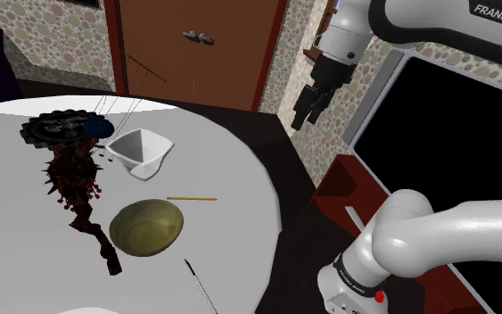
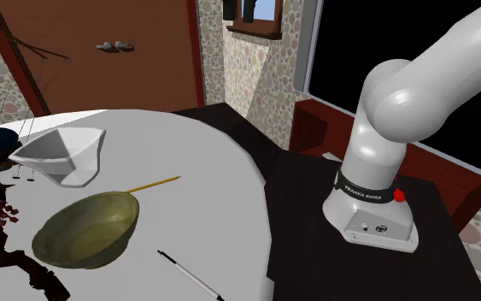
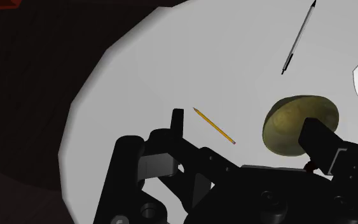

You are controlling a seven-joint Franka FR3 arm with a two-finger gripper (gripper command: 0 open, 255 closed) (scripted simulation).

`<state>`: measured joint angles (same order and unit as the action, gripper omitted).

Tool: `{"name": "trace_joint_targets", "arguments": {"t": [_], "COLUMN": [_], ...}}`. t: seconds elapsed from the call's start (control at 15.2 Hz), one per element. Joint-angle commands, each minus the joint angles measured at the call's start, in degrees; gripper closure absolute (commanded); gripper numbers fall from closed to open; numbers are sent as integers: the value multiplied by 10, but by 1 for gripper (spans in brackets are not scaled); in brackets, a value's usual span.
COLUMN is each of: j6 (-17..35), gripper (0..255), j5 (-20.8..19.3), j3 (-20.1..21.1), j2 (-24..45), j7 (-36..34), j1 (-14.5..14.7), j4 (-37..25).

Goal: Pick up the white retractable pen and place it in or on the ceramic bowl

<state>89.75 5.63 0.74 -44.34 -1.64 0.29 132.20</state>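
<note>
- At the shoulder view's left, a dark spiky mass (image 1: 75,183) lies on the white table (image 1: 231,169); what it is cannot be made out.
- A white angular vessel (image 1: 138,152) is set beside it, then the olive bowl (image 1: 147,226), taken as the target.
- The pen (image 1: 200,285) is found by the picture's bottom edge, just beside the bowl, its near end cut off there.
- The gripper (image 1: 302,119) is held high off the table, fingers wide apart and empty; a descent over the pen is called for.
</note>
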Motion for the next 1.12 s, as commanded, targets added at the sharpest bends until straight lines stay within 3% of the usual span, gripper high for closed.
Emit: {"name": "trace_joint_targets", "arguments": {"t": [0.0,0.53,1.06], "j6": [0,85,182], "gripper": [0,0,0], "j5": [0,35,69], "j3": [0,111,233], "j2": [0,-2,61], "j7": [0,-109,-225], "j1": [0,21,41], "j4": [0,96,146]}}
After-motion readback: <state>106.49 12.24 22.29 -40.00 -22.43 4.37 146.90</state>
